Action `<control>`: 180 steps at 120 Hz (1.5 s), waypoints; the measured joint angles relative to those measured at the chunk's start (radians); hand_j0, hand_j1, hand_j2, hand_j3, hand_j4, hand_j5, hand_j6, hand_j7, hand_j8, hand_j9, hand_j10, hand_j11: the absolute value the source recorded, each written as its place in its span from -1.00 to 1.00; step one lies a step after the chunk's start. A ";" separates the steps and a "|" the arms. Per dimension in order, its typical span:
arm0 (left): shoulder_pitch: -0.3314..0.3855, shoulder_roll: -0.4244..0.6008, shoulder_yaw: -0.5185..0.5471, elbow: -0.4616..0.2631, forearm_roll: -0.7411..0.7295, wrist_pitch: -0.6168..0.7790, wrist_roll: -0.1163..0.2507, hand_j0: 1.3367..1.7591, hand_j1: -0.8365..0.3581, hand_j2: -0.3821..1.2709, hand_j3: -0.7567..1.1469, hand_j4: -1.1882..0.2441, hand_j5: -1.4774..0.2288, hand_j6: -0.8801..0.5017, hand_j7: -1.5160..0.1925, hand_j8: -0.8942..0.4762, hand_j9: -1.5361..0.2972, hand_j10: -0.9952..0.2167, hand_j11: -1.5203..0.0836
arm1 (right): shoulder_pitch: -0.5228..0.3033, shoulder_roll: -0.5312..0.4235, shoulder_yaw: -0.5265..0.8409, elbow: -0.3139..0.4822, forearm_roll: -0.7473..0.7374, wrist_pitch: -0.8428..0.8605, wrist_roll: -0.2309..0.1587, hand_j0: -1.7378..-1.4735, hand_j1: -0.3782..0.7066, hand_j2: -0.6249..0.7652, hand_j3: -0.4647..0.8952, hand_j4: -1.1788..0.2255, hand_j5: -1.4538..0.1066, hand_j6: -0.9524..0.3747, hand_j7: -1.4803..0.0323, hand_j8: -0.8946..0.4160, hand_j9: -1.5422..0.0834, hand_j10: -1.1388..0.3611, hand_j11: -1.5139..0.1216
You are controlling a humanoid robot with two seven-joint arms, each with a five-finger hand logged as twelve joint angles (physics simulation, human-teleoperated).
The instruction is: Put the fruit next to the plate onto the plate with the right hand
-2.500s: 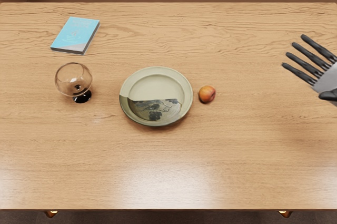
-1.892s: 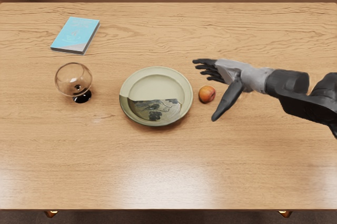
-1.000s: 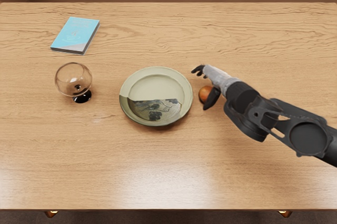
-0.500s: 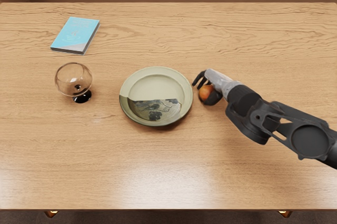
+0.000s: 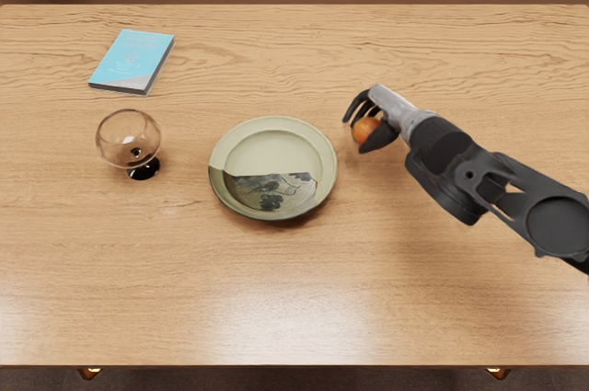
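Carry step is running: right hand (image 5: 375, 118) is gripping the peach (image 5: 365, 130), with fingers (image 5: 353, 108) curling over its far side and the thumb pressing in from the near side, so the hand is clamping on the fruit rather than spreading. Peach is sitting inside the grasp, seemingly hanging clear of the table (image 5: 294, 299), though contact underneath is hard to tell. Plate (image 5: 267, 144) is lying just left of the hand and slightly nearer the robot, not touching it, and the peach is not yet over it. Next move is calling for a short sweep left until the peach is hovering over the plate's middle, then lowering and loosening the fingers. Left arm is not showing.
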 joint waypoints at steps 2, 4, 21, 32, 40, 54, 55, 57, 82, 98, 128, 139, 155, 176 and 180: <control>0.000 0.000 0.000 0.000 0.000 0.000 0.000 0.52 0.98 -0.54 -0.20 0.66 0.73 0.27 0.77 0.30 0.68 0.64 0.90 | 0.001 0.002 0.008 0.005 0.001 0.001 0.000 -0.37 0.21 0.11 -0.32 -0.27 -0.26 -0.48 -0.19 -0.28 -0.19 -0.21 -0.24; 0.000 0.000 0.000 0.000 0.000 0.000 0.000 0.52 0.98 -0.54 -0.20 0.66 0.73 0.27 0.77 0.30 0.68 0.64 0.90 | 0.001 0.004 0.016 0.013 0.002 0.001 0.000 -0.37 0.21 0.11 -0.32 -0.27 -0.26 -0.47 -0.19 -0.28 -0.19 -0.21 -0.24; 0.000 0.000 0.000 0.000 0.000 0.000 0.000 0.52 0.98 -0.54 -0.20 0.66 0.73 0.27 0.77 0.30 0.68 0.64 0.90 | 0.001 0.057 0.045 0.082 0.005 0.019 0.000 -0.36 0.21 0.10 -0.32 -0.29 -0.29 -0.46 -0.22 -0.27 -0.22 -0.20 -0.27; 0.000 0.000 0.000 0.000 0.000 0.000 0.000 0.52 0.98 -0.54 -0.20 0.66 0.73 0.27 0.77 0.30 0.68 0.64 0.90 | -0.005 0.120 0.039 0.100 0.007 0.046 0.000 -0.37 0.21 0.11 -0.32 -0.30 -0.31 -0.45 -0.23 -0.26 -0.24 -0.20 -0.29; 0.000 0.000 0.000 0.000 0.000 0.000 0.000 0.52 0.98 -0.54 -0.20 0.66 0.73 0.27 0.77 0.30 0.68 0.64 0.90 | -0.016 0.156 0.017 0.105 0.008 0.058 0.000 -0.37 0.20 0.11 -0.32 -0.30 -0.33 -0.45 -0.24 -0.25 -0.25 -0.19 -0.30; 0.000 0.000 0.000 0.000 0.000 0.000 0.000 0.52 0.98 -0.54 -0.20 0.66 0.73 0.27 0.77 0.30 0.68 0.64 0.90 | -0.040 0.189 -0.009 0.105 0.010 0.066 0.000 -0.38 0.18 0.14 -0.32 -0.26 -0.30 -0.43 -0.20 -0.24 -0.22 -0.19 -0.26; 0.000 0.000 0.000 0.000 0.000 0.000 0.000 0.52 0.98 -0.54 -0.20 0.66 0.73 0.27 0.77 0.30 0.68 0.64 0.90 | -0.041 0.191 -0.009 0.105 0.009 0.065 0.000 -0.38 0.14 0.13 -0.32 -0.22 -0.26 -0.40 -0.16 -0.22 -0.18 -0.16 -0.22; 0.000 0.000 0.000 0.000 0.000 0.000 0.000 0.52 0.98 -0.54 -0.20 0.66 0.73 0.27 0.77 0.30 0.68 0.64 0.90 | -0.043 0.194 -0.009 0.104 0.009 0.063 0.000 -0.38 0.06 0.11 -0.32 -0.15 -0.17 -0.33 -0.07 -0.17 -0.09 -0.11 -0.14; 0.000 0.000 0.000 0.000 0.000 0.000 0.000 0.52 0.98 -0.54 -0.20 0.66 0.73 0.27 0.77 0.30 0.68 0.64 0.90 | -0.049 0.195 0.208 0.097 0.305 0.228 0.000 -0.39 -0.55 -0.03 -0.32 0.36 0.46 0.13 0.56 0.15 0.51 0.27 0.47; 0.000 0.000 0.000 0.000 0.000 0.000 0.000 0.52 0.98 -0.54 -0.20 0.66 0.73 0.27 0.77 0.30 0.68 0.64 0.90 | -0.171 0.168 0.483 0.098 0.663 0.570 0.000 -0.39 -0.70 -0.07 -0.32 0.48 0.62 0.25 0.72 0.22 0.67 0.36 0.62; 0.000 0.000 -0.001 -0.001 -0.002 0.000 0.000 0.52 0.98 -0.54 -0.20 0.66 0.73 0.27 0.77 0.30 0.68 0.64 0.90 | -0.567 0.145 0.943 0.079 1.080 0.740 0.000 -0.40 -0.80 -0.10 -0.32 0.58 0.74 0.33 0.83 0.27 0.78 0.43 0.73; 0.000 0.000 0.000 -0.001 -0.002 -0.001 0.000 0.52 0.98 -0.54 -0.20 0.66 0.73 0.27 0.77 0.30 0.68 0.64 0.90 | -0.681 0.115 1.079 0.067 1.162 0.750 0.000 -0.40 -0.83 -0.10 -0.32 0.59 0.76 0.35 0.85 0.29 0.80 0.44 0.75; 0.000 0.000 0.000 -0.001 -0.002 0.000 0.000 0.52 0.98 -0.54 -0.20 0.66 0.73 0.27 0.77 0.30 0.68 0.64 0.90 | -0.793 0.085 1.224 0.050 1.228 0.755 0.000 -0.40 -0.84 -0.11 -0.32 0.61 0.78 0.37 0.87 0.30 0.82 0.46 0.77; 0.000 0.000 0.000 -0.001 -0.001 -0.001 0.000 0.52 0.98 -0.54 -0.20 0.66 0.73 0.27 0.77 0.30 0.68 0.64 0.90 | -0.853 0.061 1.291 0.044 1.281 0.757 0.000 -0.40 -0.86 -0.11 -0.32 0.62 0.79 0.37 0.89 0.31 0.83 0.46 0.78; 0.000 0.000 0.000 -0.001 -0.001 -0.001 0.000 0.52 0.98 -0.54 -0.20 0.66 0.73 0.27 0.77 0.30 0.68 0.64 0.90 | -0.856 0.059 1.295 0.044 1.284 0.757 0.000 -0.40 -0.86 -0.11 -0.32 0.62 0.79 0.38 0.89 0.31 0.83 0.47 0.79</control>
